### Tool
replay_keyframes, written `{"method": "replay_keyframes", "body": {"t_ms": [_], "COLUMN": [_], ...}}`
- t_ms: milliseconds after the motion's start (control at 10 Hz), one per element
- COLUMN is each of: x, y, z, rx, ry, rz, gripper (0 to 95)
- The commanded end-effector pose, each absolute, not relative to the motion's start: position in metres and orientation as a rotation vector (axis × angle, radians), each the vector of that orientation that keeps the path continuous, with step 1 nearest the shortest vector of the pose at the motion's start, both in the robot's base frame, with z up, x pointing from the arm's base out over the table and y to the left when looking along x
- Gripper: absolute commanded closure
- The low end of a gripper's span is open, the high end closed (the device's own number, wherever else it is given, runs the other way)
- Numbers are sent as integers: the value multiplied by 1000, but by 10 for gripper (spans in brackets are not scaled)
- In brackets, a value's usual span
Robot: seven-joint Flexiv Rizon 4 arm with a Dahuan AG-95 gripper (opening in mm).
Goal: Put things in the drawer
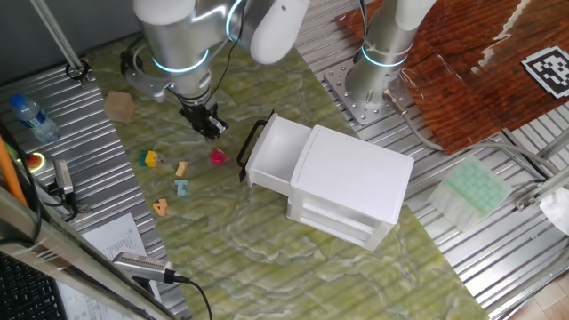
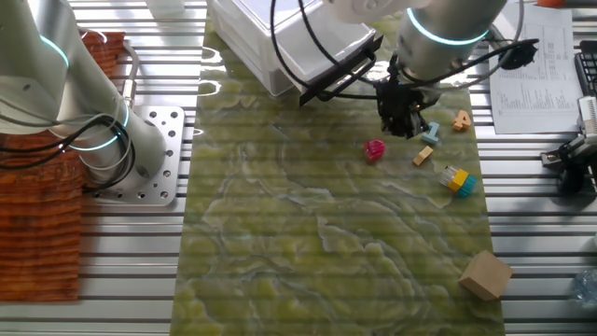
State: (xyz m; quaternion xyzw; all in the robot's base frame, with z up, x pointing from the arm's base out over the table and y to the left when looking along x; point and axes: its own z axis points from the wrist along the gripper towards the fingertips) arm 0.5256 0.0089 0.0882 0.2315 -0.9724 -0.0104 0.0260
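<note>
The white drawer [image 1: 274, 149] with a black loop handle [image 1: 252, 147] stands pulled out of the white cabinet [image 1: 351, 182] and looks empty. It also shows in the other fixed view [image 2: 308, 47]. The magenta-pink piece [image 1: 218, 157] [image 2: 374, 150] lies on the green mat just left of the handle. The yellow [image 1: 149, 159], tan [image 1: 181, 168], pale blue [image 1: 181, 187] and orange [image 1: 160, 207] pieces lie further left. My gripper [image 1: 206, 124] [image 2: 406, 117] hangs above the mat, just behind the magenta piece, with its fingers slightly apart and empty.
A tan wooden cube [image 1: 119, 106] [image 2: 485, 274] sits at the mat's far corner. A water bottle [image 1: 34, 117] lies on the metal table. A second arm's base [image 1: 373, 84] stands behind the cabinet. A pale green tray [image 1: 476, 188] lies to the right.
</note>
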Motion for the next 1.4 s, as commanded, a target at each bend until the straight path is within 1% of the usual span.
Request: {"method": "replay_keyframes", "body": {"t_ms": [100,500,800,900,1100,1300,1400], "x": [527,535,532,532,532,531,531], "y": [10,15,17,17,17,17,18], "z": [61,55,39,39,35,33,32], "rx": [671,658,615,622,626,599,592], "ry": [-3029,-3034,-3050,-3049,-3054,-3052,-3052], "rz": [-40,-41,-32,-33,-40,-32,-30], "gripper": [570,570,570,570,190,190,380]}}
